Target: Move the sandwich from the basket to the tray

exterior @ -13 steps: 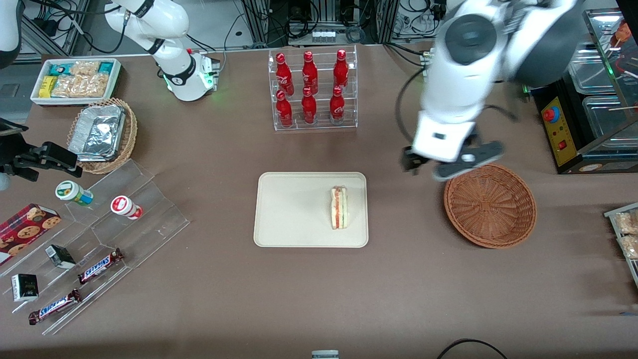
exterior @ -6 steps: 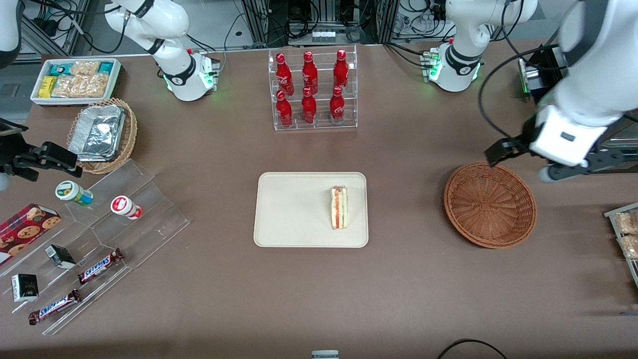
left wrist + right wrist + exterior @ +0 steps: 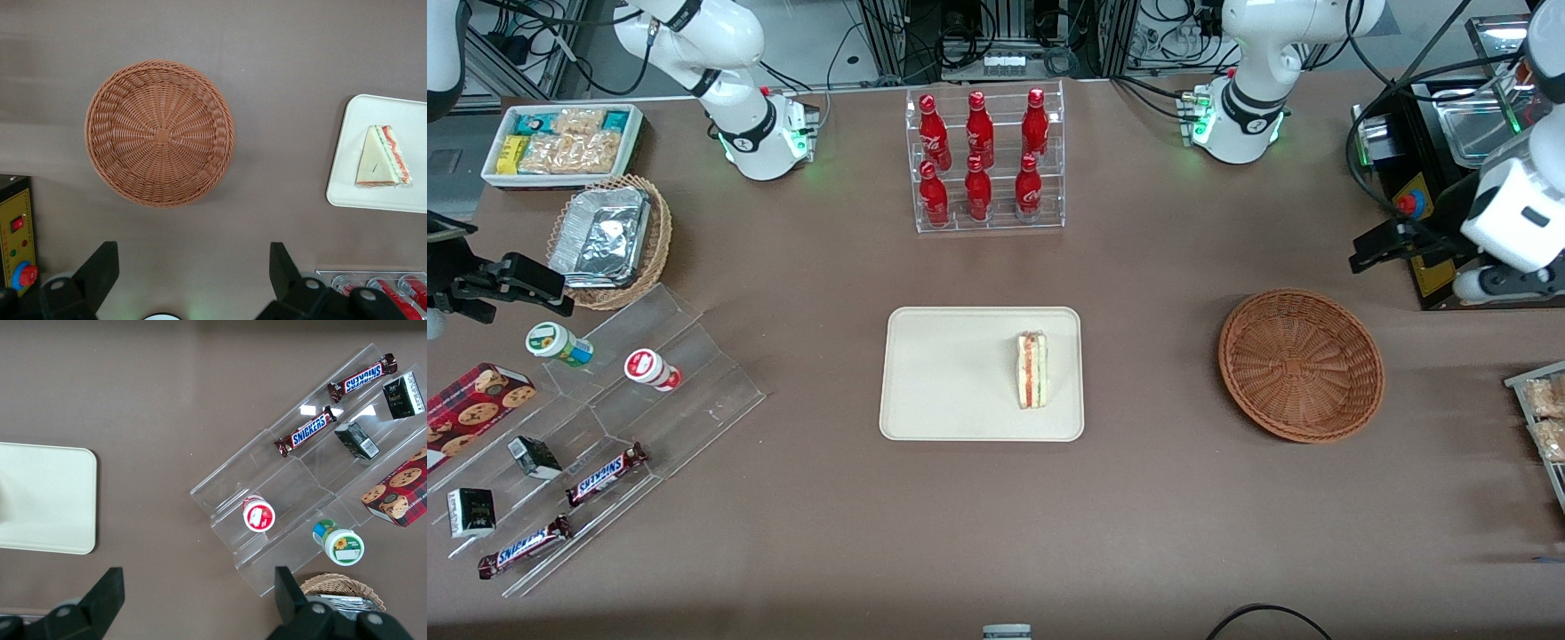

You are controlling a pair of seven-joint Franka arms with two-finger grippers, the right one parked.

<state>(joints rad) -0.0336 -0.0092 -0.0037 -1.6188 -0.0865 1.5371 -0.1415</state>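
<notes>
While the sandwich lies on the tray, the end effector hangs open.

One sandwich, one tray, two baskets, six red bottles, two Snickers bars

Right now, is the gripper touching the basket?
Apart. In the left wrist view the open gripper hangs high above the table, with bare brown table between its fingers and the basket.

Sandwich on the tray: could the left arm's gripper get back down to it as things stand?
Probably yes. The gripper, jaws open, hangs above the table beside the basket; nothing covers the sandwich on the tray.
</notes>
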